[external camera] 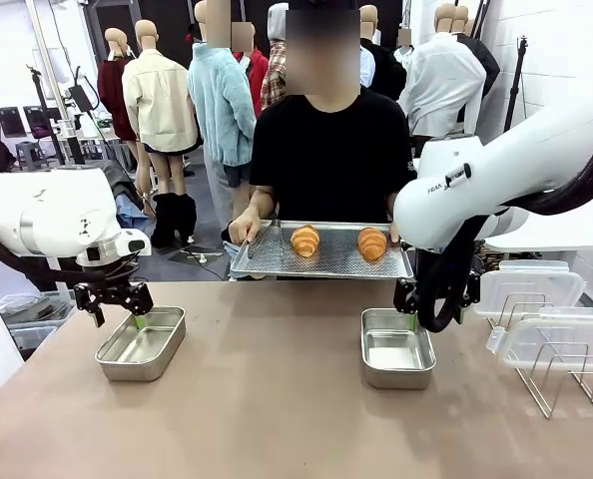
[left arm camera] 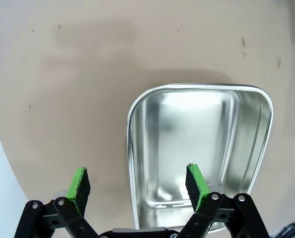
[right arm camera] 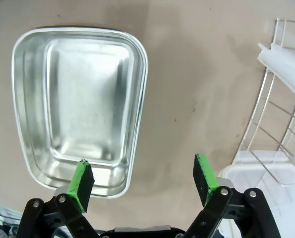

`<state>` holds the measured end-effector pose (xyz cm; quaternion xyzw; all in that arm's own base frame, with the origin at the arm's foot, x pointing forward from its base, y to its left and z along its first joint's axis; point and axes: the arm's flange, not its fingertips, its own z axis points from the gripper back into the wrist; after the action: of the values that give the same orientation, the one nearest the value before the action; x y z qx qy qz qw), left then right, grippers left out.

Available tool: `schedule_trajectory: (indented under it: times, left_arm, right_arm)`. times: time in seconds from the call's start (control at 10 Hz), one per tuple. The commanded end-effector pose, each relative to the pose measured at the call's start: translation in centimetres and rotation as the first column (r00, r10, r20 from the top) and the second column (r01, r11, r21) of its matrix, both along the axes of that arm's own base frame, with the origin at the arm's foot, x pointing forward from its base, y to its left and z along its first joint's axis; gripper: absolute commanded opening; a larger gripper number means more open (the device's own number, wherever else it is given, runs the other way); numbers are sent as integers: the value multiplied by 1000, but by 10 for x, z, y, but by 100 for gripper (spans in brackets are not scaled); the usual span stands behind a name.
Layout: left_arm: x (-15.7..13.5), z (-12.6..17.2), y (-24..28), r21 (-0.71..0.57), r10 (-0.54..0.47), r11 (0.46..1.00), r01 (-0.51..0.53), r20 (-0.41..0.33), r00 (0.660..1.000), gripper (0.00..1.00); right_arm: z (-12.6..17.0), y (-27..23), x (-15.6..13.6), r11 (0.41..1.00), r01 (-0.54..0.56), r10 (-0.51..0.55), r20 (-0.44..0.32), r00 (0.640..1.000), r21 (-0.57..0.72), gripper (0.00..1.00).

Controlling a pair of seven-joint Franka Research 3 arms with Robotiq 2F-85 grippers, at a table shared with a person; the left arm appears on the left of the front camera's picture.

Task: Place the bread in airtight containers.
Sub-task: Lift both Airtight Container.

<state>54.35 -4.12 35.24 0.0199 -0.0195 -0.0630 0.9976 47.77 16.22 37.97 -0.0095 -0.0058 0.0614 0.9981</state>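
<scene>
The two croissant-shaped rolls, one [external camera: 304,240] and the other [external camera: 372,243], lie side by side but apart on the perforated steel tray [external camera: 336,263], toward its middle and right end. A person across the table [external camera: 277,419] holds the tray by its two ends at the table's far edge; one hand [external camera: 245,231] grips the left end, while the hand at the right end is partly hidden behind the robot's right arm. On the robot's side of the tray, two open steel tubs sit on the table, both empty: one [external camera: 142,344] off the tray's left corner and one [external camera: 397,349] under its right end. The left gripper [external camera: 117,301] hovers over the near-left tub's far left corner. In the left wrist view its fingers are spread wide [left arm camera: 137,179], one green pad over the tub's inside [left arm camera: 197,144] and the other over bare table. The right gripper [external camera: 434,311], just in front of the tray's right end, also has its fingers spread and empty [right arm camera: 143,173], straddling that tub's rim [right arm camera: 80,99]. Right of the tray, two clear lids [external camera: 531,289] [external camera: 556,339] rest on a wire rack [external camera: 566,389].
</scene>
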Motion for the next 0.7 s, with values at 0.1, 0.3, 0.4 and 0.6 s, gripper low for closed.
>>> schedule_trajectory:
  times: [0.1, 0.3, 0.4, 0.6]
  left_arm:
    - [3, -2, -2, -30, -9, 1000, 9, 29, 1000, 100]
    - [15, -17, 5, -66, 19, 998, -20, -10, 1000, 100]
    - [16, -22, 8, -63, 38, 997, -39, -20, 999, 100]
    - [17, -29, 7, -63, 30, 998, -31, -22, 999, 100]
  right_arm:
    - [1, 3, 5, 997, 59, -57, 37, 998, -58, 100]
    - [-16, 12, 18, 995, 82, -80, 41, 996, -49, 100]
    - [-24, 13, 18, 995, 92, -90, 37, 995, -40, 100]
    - [-39, 15, 22, 996, 87, -87, 13, 996, -14, 100]
